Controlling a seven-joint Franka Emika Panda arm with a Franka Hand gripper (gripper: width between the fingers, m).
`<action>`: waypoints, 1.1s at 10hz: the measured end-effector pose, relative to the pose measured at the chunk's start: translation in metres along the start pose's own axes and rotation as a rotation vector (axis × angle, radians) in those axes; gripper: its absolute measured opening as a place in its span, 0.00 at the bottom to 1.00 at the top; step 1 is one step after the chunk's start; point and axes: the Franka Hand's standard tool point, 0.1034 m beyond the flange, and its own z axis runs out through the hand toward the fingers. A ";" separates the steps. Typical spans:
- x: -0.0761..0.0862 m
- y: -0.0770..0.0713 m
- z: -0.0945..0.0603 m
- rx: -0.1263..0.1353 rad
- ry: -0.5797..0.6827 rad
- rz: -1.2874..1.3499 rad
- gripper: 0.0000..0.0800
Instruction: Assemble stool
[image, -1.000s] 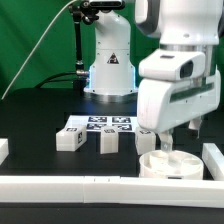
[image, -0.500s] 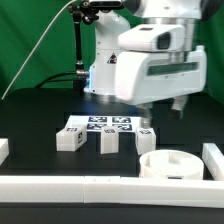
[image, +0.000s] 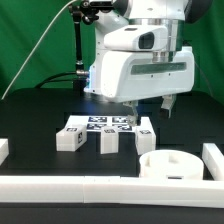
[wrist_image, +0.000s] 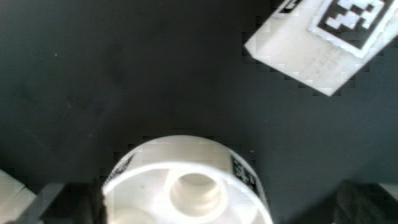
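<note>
Stool parts sit low on the black table (image: 35, 130) beneath the Panda arm (image: 145, 60), whose white bulk fills the upper middle of the exterior view. Long white border rails (image: 100, 186) run below and in front of the gripper (image: 151, 113), with shorter pieces at either side. The round seat (image: 172, 165) lies flat well below the gripper and a little toward the exterior view's right of it, just inside the front rail. The marker board (image: 104, 123) lies flat below the gripper, toward the exterior view's left. Three legs stand in a row at the board's near edge. The nearest leg (image: 144, 138) is almost straight under the gripper, the middle leg (image: 109, 141) is further toward the exterior view's left, and the far leg (image: 69, 138) is furthest from it. The gripper hangs above the nearest leg, clear of it, its two fingers spread wide with nothing between them. In the wrist view the fingers (wrist_image: 54, 205) show as dark tips well apart. Below them sits a rounded white part (wrist_image: 178, 178) with a round hollow at its middle, touched by neither fingertip. A tagged leg (wrist_image: 329, 45) lies off to one side; which leg it is cannot be told.
</note>
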 end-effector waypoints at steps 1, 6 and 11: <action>0.001 -0.001 0.000 0.005 0.002 0.085 0.81; -0.009 0.004 0.006 0.021 0.028 0.562 0.81; -0.011 -0.002 0.015 0.053 0.019 0.756 0.81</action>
